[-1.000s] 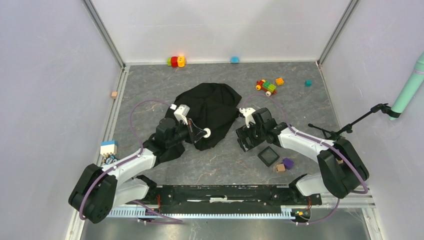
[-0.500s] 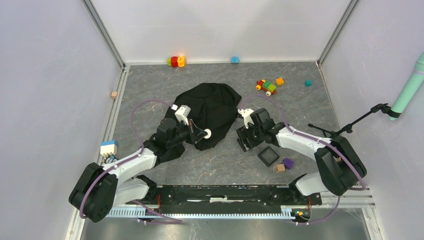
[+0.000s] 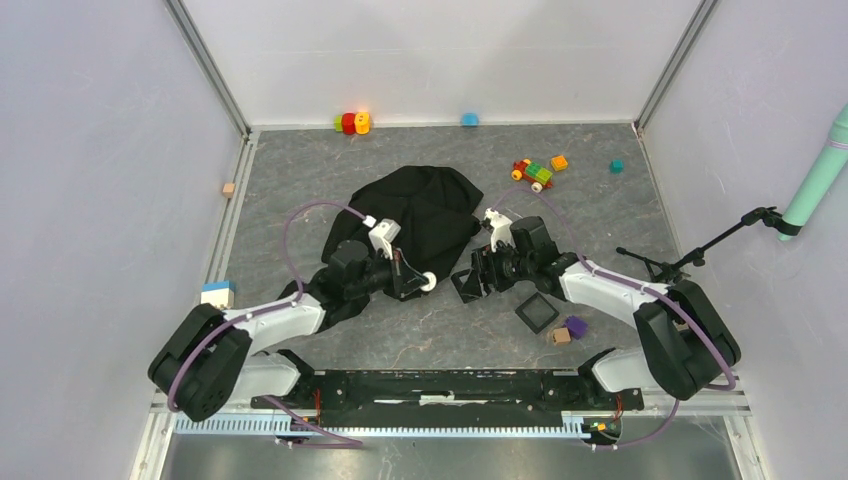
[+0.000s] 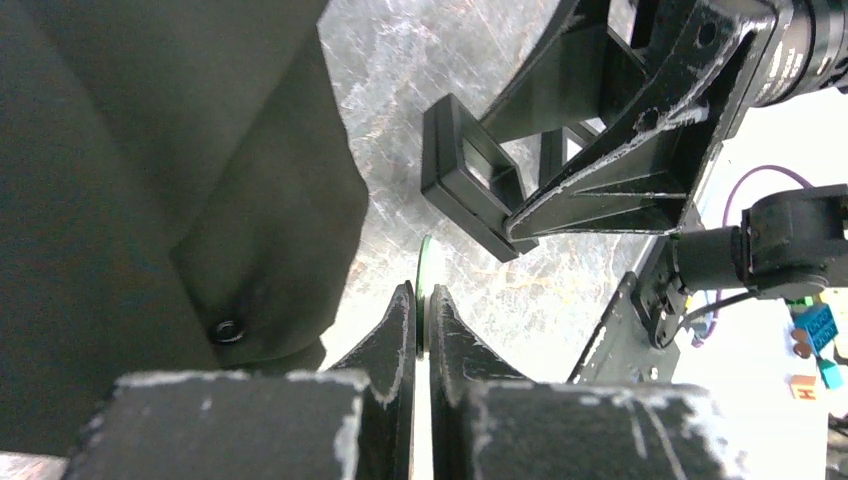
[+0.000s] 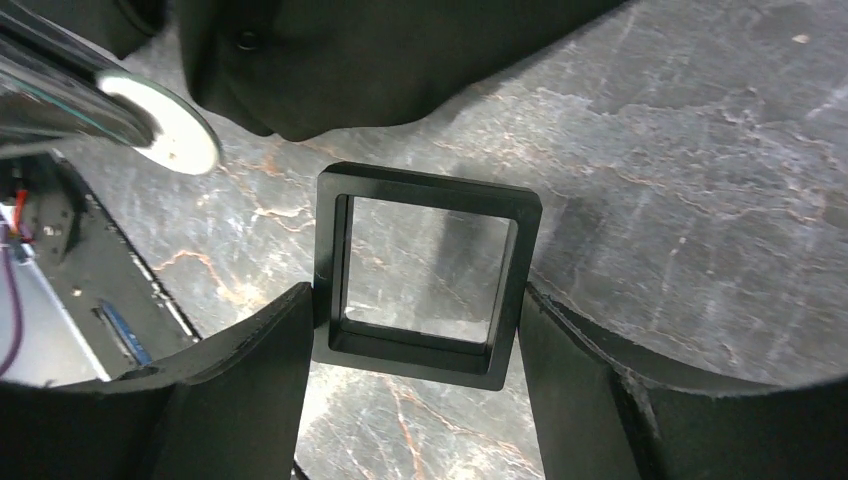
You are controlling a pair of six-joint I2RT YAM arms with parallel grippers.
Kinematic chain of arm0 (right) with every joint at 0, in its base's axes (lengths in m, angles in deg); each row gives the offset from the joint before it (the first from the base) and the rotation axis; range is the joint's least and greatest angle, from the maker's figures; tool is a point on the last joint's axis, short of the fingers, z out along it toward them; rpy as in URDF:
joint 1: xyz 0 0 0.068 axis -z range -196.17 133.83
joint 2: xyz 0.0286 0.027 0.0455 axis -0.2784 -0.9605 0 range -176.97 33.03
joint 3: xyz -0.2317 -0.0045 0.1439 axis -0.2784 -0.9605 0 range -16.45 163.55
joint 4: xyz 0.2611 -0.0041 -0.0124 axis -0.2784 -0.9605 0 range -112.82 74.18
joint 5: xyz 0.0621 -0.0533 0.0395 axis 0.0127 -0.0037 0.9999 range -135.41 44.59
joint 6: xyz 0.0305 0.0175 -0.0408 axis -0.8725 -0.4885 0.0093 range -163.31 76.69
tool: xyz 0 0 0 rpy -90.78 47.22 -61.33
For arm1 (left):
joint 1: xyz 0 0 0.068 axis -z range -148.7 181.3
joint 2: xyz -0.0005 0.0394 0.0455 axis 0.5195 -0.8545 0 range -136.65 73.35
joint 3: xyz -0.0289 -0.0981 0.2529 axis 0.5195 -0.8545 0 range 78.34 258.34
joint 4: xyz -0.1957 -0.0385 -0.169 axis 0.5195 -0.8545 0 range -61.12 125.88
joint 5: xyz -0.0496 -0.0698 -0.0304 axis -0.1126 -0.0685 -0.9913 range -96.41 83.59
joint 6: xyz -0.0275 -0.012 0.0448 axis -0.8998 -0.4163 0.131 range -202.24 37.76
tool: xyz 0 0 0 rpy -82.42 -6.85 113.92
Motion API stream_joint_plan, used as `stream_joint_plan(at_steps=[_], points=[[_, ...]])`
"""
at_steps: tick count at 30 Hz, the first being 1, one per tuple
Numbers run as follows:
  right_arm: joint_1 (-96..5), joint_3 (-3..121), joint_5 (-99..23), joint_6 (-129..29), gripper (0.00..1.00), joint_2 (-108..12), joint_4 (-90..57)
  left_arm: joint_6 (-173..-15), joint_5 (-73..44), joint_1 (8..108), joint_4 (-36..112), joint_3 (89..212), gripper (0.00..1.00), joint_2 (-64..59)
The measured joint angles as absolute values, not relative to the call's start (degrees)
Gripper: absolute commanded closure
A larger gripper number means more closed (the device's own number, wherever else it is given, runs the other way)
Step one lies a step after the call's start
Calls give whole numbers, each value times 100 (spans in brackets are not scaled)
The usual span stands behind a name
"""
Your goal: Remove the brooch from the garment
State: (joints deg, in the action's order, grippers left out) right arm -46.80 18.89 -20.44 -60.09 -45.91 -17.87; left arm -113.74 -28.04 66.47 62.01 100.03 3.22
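The brooch (image 3: 428, 281) is a little pale disc, and you've got it pinched edge-on in your left gripper (image 4: 421, 300), with the fingers tight against both faces. It's off the garment (image 3: 420, 215) and hangs over bare worktop (image 3: 600, 200), just beside the near right edge of the cloth. As far as the left wrist view shows, it isn't touching the cloth. There's a small dark stud (image 4: 227, 330) on the cloth near that edge. The garment lies bunched up mid-worktop, with your left arm across its near left part.

Right next to the brooch, your right gripper (image 5: 418, 300) is clamped on a black square frame (image 5: 425, 195), one finger against each side. The frame is tilted, and I can't tell whether its low corner touches the worktop. A second frame (image 3: 537, 312) lies flat closer to the right arm's base, with a purple block (image 3: 575, 326) just beside it. Some toy bricks (image 3: 533, 172) sit well apart, toward the far wall.
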Motion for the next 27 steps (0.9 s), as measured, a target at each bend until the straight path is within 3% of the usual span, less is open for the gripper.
stream_joint_plan(at_steps=[27], points=[[-4588, 1484, -1740, -6457, 39, -4587, -1022, -14325, -3709, 6833, 9497, 9890, 98, -2626]])
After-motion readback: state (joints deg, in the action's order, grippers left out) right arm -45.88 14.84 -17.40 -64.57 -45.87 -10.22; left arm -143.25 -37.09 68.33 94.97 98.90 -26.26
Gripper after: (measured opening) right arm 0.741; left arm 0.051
